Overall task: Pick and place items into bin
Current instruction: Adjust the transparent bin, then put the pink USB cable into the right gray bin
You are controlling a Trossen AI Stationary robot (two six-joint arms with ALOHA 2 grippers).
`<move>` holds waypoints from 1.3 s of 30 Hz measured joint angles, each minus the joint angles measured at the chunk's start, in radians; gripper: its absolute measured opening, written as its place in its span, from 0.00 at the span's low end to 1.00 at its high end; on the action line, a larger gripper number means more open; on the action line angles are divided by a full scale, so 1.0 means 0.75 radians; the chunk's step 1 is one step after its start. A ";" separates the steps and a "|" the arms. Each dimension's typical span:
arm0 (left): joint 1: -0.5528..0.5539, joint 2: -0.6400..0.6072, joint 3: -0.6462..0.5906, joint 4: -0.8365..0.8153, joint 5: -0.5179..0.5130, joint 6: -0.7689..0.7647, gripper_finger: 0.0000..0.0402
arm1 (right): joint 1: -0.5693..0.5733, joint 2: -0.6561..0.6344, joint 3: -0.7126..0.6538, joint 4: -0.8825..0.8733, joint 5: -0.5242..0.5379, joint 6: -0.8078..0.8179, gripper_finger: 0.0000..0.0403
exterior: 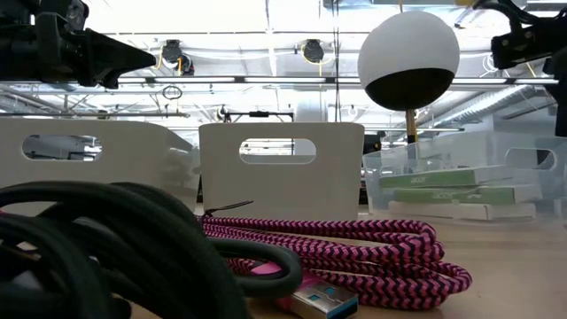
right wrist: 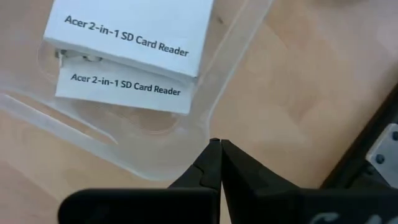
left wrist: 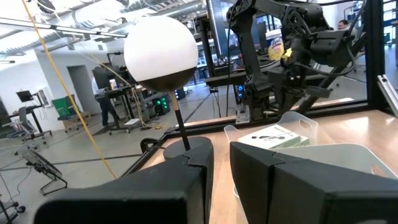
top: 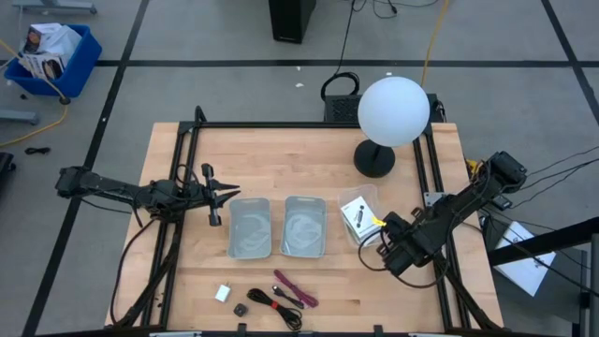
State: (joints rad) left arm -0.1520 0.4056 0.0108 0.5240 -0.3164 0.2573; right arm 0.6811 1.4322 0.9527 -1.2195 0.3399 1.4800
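Near the table's near edge lie a white block (top: 223,293), a tiny black piece (top: 241,308), a coiled black cable (top: 271,301) (exterior: 97,252) and a magenta-and-black braided USB cable. White boxes printed "Acer 2-in-1 SD Card Reader" (right wrist: 127,31) lie stacked in a small clear bin (top: 359,212). My right gripper (right wrist: 219,145) is shut and hovers just outside that bin's rim (right wrist: 208,121). My left gripper (top: 234,192) waits at the table's left, level, pointing at the trays, with a narrow gap between its fingers (left wrist: 186,168).
Two shallow pale trays (top: 249,227) (top: 304,225) stand side by side at the table's middle. A white globe lamp (top: 393,110) on a black foot stands behind the clear bin. A black frame rail (top: 430,178) runs along the right side.
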 joint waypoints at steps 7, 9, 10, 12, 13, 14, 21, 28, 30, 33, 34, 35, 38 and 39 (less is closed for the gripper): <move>0.000 0.000 0.000 0.000 0.000 0.000 0.16 | 0.000 -0.001 0.000 0.155 -0.037 -0.036 0.00; 0.000 0.000 0.000 0.000 0.000 0.000 0.16 | 0.000 -0.001 0.000 0.155 -0.039 -0.031 0.00; 0.000 0.000 0.000 0.000 0.000 0.000 0.16 | 0.000 -0.001 0.000 0.146 -0.040 -0.024 0.00; 0.000 0.000 0.000 0.000 0.000 0.000 0.16 | 0.000 -0.001 0.000 0.122 -0.042 -0.006 0.00; 0.000 0.000 0.000 0.000 0.000 0.000 0.16 | 0.000 -0.004 0.000 0.117 -0.043 -0.005 0.00; 0.000 0.000 0.000 0.000 0.000 0.000 0.16 | 0.003 -0.013 0.000 0.109 -0.044 -0.007 0.00; 0.000 0.000 0.000 0.000 0.000 0.000 0.16 | 0.065 -0.155 0.078 -0.045 0.061 0.032 0.00; 0.000 0.000 0.000 0.000 0.000 0.000 0.16 | 0.183 -0.306 0.112 0.251 0.726 -0.411 0.00; 0.000 0.000 0.000 0.000 0.000 0.000 0.16 | 0.192 -0.354 0.081 0.385 0.882 -0.587 0.00; 0.000 0.000 0.000 0.000 0.000 0.000 0.16 | 0.135 -0.447 0.022 0.573 0.874 -0.872 0.00; 0.000 0.000 0.000 0.000 0.000 0.000 0.16 | 0.108 -0.488 -0.008 0.651 0.847 -0.955 0.00; 0.000 0.000 0.000 0.001 0.000 0.000 0.16 | 0.082 -0.530 -0.047 0.745 0.829 -1.041 0.00; 0.000 0.000 0.000 0.002 0.000 0.000 0.16 | -0.001 -0.674 -0.209 1.172 0.679 -1.396 0.00; 0.000 0.000 0.000 0.002 0.000 0.001 0.16 | -0.032 -0.722 -0.277 1.334 0.586 -1.524 0.00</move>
State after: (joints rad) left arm -0.1520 0.4056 0.0108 0.5258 -0.3164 0.2583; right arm 0.6574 0.8909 0.7448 -0.2190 0.7793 0.3369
